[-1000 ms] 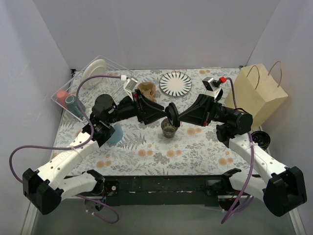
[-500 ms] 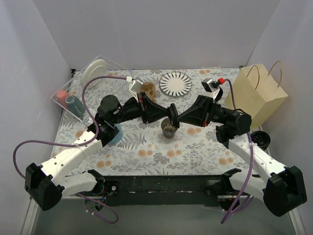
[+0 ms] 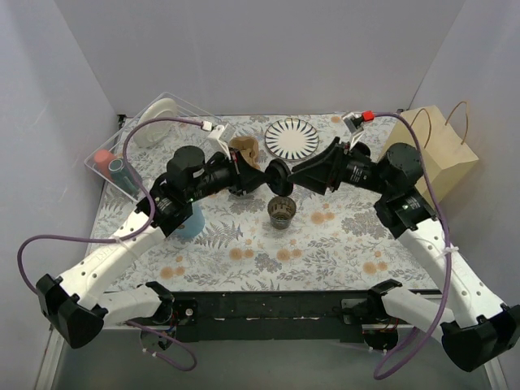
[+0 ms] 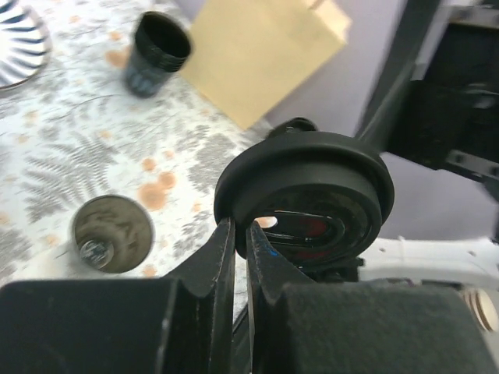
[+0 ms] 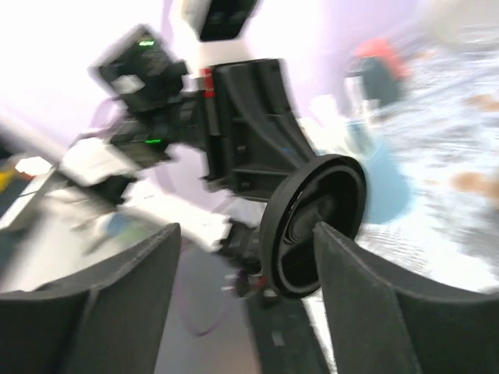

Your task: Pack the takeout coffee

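A round black lid (image 3: 279, 175) hangs on edge above the table, and my left gripper (image 3: 266, 173) is shut on its rim. In the left wrist view the lid (image 4: 304, 195) fills the middle, its rim pinched at my left gripper (image 4: 240, 234). My right gripper (image 3: 299, 175) faces it from the right, open, its fingers apart on either side of the lid (image 5: 312, 226) without gripping. A small dark cup (image 3: 281, 213) stands lidless on the cloth below them. A second dark cup with its lid on (image 4: 160, 51) stands by the paper bag.
A brown paper bag (image 3: 431, 154) stands at the right. A striped plate (image 3: 292, 138) and a brown cardboard carrier (image 3: 244, 150) lie at the back. A light-blue cup (image 3: 191, 219) sits under the left arm. A clear bin (image 3: 154, 130) holds dishes at the far left.
The left gripper closed on the lid's rim while the right gripper opened and let it go. Both arms kept about the same height and the lid stayed above the open cup.
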You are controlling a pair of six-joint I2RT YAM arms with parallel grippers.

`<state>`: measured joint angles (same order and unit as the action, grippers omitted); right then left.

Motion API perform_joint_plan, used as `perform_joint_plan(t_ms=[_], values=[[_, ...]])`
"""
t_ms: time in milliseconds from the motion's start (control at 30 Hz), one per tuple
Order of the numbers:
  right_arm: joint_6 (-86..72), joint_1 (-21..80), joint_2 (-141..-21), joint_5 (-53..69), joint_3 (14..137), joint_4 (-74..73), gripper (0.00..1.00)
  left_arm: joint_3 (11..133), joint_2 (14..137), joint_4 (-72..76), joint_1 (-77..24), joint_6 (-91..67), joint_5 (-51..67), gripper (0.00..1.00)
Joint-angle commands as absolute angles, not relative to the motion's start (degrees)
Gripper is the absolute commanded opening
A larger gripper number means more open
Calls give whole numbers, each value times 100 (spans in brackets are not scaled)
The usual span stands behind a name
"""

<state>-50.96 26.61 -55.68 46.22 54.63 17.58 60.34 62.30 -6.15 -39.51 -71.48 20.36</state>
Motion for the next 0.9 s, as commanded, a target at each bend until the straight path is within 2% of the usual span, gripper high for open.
perform_joint_plan(t_ms=[0,67,200,433,600,867], values=[[-2604,2637,-5712,2772,6521,-2027,79,7124,7001,-3000,-3955,-6925,792,0],[-2488,2637,-5757,2085,6574,-2591,82,7504,7389,-3522,-3964,-6978,598,0],[-2294,2637,-5766,1565,6425,-2926,93,8129,8137,-4427,-3990,-7040,422,0],[-1802,2637,-5669,958,6153,-3067,93,8814,8867,-4860,-4192,-7242,132,0],[-1608,2637,-5704,1090,5924,-2989,89,9175,9526,-5220,-4438,-7374,-95,0],[-1477,2637,-5607,1187,5511,-2883,88,9720,10107,-5712,-4641,-7497,-545,0]])
